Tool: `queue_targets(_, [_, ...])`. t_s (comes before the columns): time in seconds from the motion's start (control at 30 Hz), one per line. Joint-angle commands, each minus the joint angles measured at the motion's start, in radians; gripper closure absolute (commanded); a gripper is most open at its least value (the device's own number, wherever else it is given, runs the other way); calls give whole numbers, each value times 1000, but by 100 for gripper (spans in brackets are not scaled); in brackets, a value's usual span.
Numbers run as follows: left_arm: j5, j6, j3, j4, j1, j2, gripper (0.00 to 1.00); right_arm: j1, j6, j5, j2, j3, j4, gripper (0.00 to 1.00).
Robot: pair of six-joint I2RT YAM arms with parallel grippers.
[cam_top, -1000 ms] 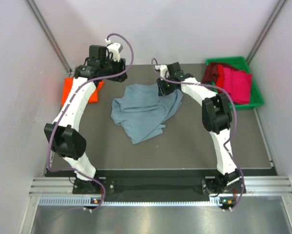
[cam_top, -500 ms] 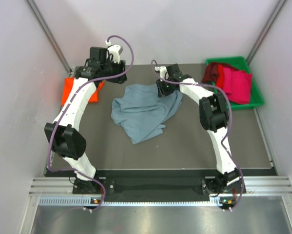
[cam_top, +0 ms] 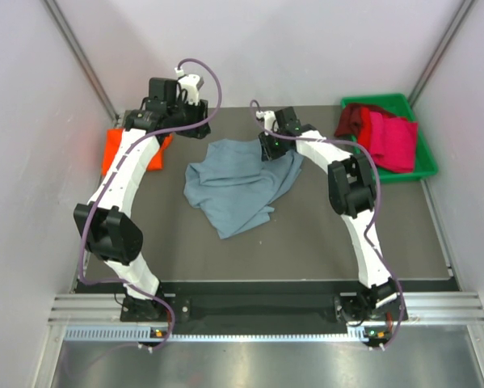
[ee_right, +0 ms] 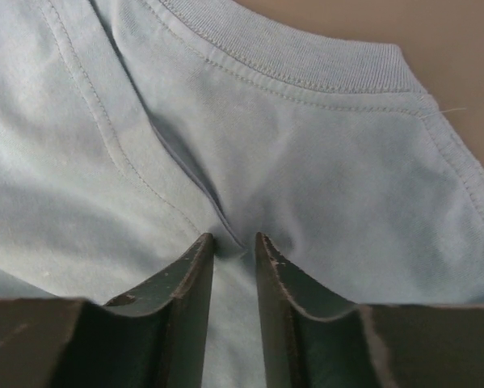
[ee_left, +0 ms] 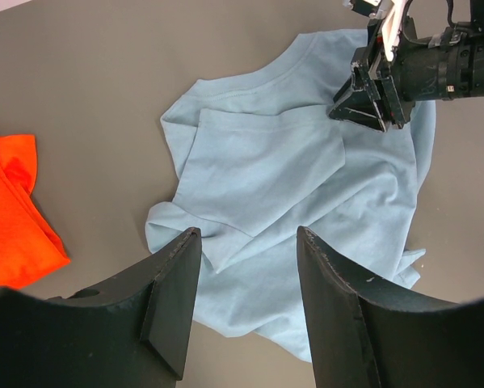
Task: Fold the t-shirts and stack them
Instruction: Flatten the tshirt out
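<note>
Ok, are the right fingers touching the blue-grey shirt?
Touching. The right wrist view shows the right fingers pressed into the blue-grey shirt, a ridge of cloth between them.

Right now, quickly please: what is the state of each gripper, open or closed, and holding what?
Left gripper: open, holding nothing.
Right gripper: closing on a fold of the blue-grey t-shirt, near its collar.

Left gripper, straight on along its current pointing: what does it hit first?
Probably the blue-grey shirt: the left gripper, jaws open, points at its crumpled edge. The gap to the cloth is unclear. The orange shirt lies off to one side.
</note>
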Motion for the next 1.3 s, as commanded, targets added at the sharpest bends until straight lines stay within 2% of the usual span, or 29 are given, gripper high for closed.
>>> queue_targets(0.0, [-4,2,22,27,6,-22,44,-3,10,-11,0,34,28,76])
queue_targets(0.2, [1,1,24,32,6,-14,44,0,-1,1,-21,42,36,80])
queue_targets(0.3, [3,-1,28,35,6,-10,44,0,-8,1,-30,44,37,90])
queue_targets(0.33, [4,-2,28,36,4,-6,44,0,-10,1,-32,44,37,96])
queue_targets(0.4, [6,-1,32,38,4,-5,44,0,-13,1,-39,44,37,100])
queue_targets(0.73, [9,4,-42,41,6,-3,44,0,-42,22,-157,57,34,100])
queue_targets(0.97, [-23,33,-79,29,15,40,44,-15,-54,24,-305,119,34,100])
queue_targets(1.27, [-34,39,-122,35,15,53,45,-40,-28,35,-403,197,46,100])
